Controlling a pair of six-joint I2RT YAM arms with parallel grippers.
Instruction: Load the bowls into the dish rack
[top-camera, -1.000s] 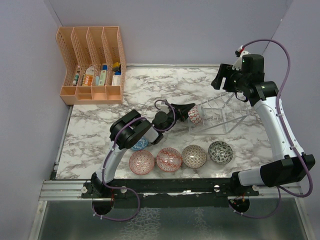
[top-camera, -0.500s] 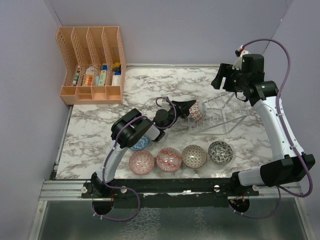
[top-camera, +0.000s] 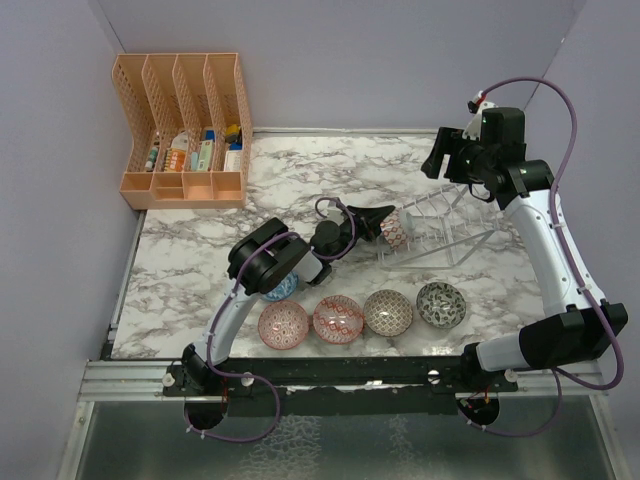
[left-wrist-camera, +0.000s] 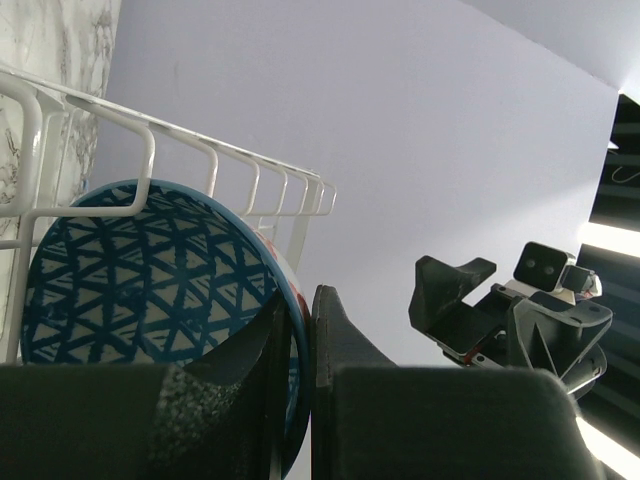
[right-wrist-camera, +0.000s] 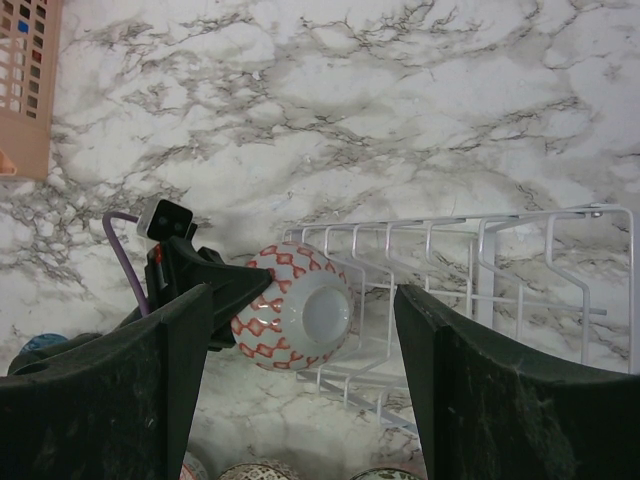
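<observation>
While the left tool (top-camera: 384, 220) clamps a bowl (top-camera: 397, 229) at the dish rack (top-camera: 445, 228), the right tool (top-camera: 437, 160) gapes.

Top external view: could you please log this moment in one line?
left pincer: shut on red-patterned bowl; at dish rack end; right pincer: open

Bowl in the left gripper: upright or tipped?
Tipped on edge. The bowl points its foot sideways toward the rack, rim pinched in the left gripper.

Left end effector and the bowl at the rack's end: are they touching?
Touching. In the left wrist view the left end effector pinches the bowl by its rim, one finger inside, one outside.
</observation>
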